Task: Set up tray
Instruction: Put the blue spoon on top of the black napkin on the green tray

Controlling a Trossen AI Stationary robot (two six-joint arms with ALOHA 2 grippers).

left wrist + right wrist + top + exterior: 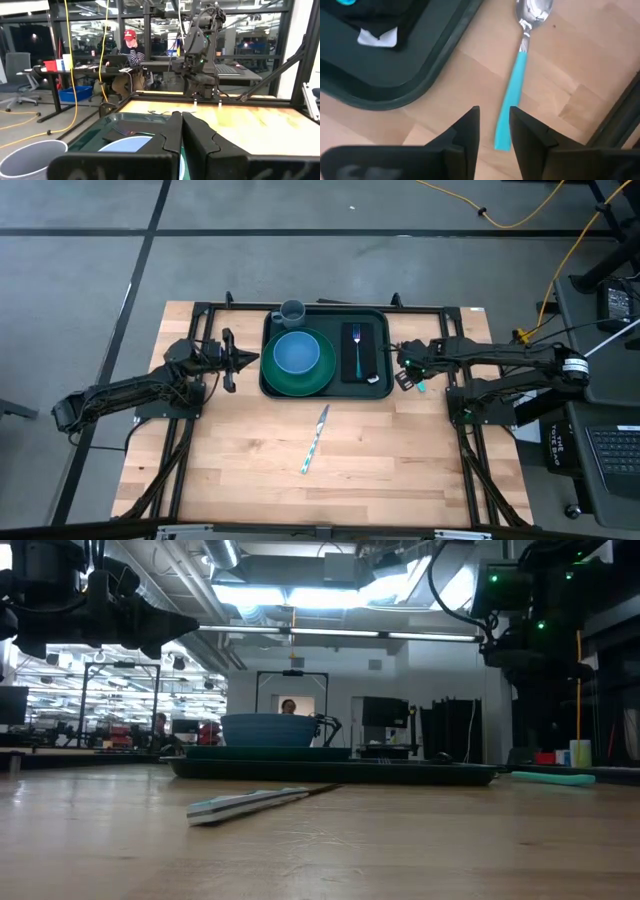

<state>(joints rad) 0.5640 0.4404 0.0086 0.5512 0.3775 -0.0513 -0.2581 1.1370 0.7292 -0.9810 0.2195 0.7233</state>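
While the left arm is held raised over the table's left side, its left gripper (pixel 243 360) sits just beside the tray's (pixel 325 388) left rim, fingers (pixel 167 137) pressed together, holding nothing. Right arm reaches in from the right; the right gripper (pixel 408 367) hangs just off the tray's right rim, tilted down at the wood, fingers (pixel 465 130) a narrow gap apart, empty.

Right wrist view only: a spoon (pixel 517 70) with a teal handle lies on the table right ahead of those fingers, handle end in line with the gap, not touching; tray corner (pixel 427 75) just beside it. High view shows only a sliver of teal (pixel 421 386) under the gripper. Low view gives the spoon (pixel 552 777) flat on the table, well below the right gripper (pixel 525 620).

Tray holds a green plate (pixel 300 375) with a blue bowl (pixel 296 352) on it, nearer the left gripper; a black napkin (pixel 360 352) with a fork (pixel 356 345) on top, nearer the right one. Grey cup (pixel 292 311) at the tray's far left corner. Knife (pixel 316 439) lies alone on the table, well apart from both grippers. Left wrist view: a person (pixel 131 50) at a desk beyond the table.
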